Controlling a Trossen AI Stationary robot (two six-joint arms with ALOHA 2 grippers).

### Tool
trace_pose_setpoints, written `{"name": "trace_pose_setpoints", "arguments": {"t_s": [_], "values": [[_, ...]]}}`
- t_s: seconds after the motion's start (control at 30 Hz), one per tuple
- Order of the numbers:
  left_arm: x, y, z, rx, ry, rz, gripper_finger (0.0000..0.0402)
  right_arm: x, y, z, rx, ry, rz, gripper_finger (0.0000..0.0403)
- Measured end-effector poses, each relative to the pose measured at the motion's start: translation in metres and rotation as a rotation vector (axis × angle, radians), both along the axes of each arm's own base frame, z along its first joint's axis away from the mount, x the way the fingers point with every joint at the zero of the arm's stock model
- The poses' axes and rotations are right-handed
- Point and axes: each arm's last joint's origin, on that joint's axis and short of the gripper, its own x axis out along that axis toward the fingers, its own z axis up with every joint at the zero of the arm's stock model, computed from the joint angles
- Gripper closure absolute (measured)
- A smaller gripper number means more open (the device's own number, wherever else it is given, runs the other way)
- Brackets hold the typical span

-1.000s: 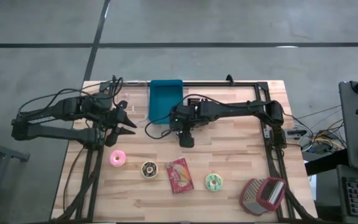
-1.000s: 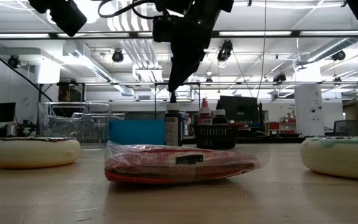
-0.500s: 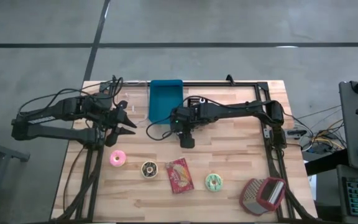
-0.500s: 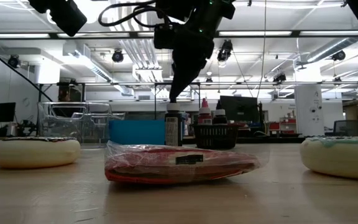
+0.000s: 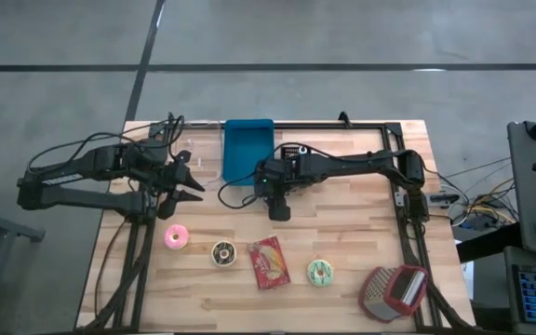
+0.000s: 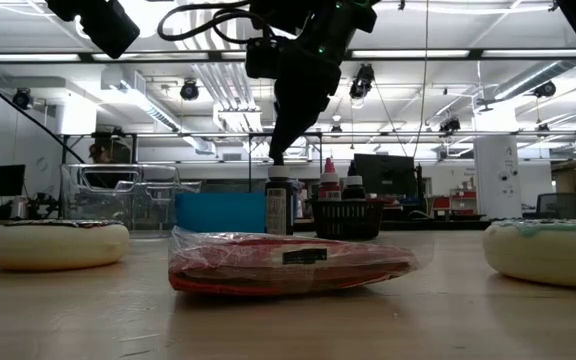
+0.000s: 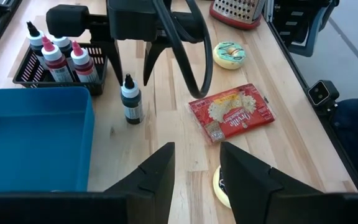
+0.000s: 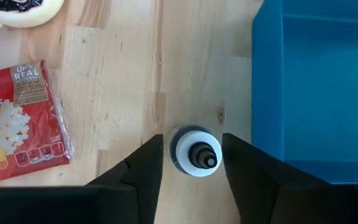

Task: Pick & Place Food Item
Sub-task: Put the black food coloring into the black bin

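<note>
Right wrist view: the small upright bottle (image 8: 194, 152), judged light, rigid and easily tipped, is being straddled untouched at its neck by the right hand's (image 8: 191, 163) part-open fingers.

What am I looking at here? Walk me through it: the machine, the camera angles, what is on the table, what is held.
This is a robot with two dark arms, each ending in a two-finger gripper. One picture looks straight down, one sits at table height, and one camera rides on each wrist. On the wooden table lie a pink doughnut, a chocolate doughnut, a red popcorn packet, a green-iced doughnut, a red grater and a blue bin. The right gripper straddles a small dark white-capped bottle, not gripping yet. The left gripper waits, open and empty.
</note>
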Motion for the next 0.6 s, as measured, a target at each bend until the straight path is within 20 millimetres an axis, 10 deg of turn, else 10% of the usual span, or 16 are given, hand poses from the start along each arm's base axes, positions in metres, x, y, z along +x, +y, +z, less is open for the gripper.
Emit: {"name": "trace_pose_setpoints", "arguments": {"t_s": [0.6], "values": [[0.0000, 0.0000, 0.0000, 0.000, 0.000, 0.000, 0.0268, -0.0010, -0.0068, -0.0005, 0.000, 0.004, -0.021, 0.0369]]}}
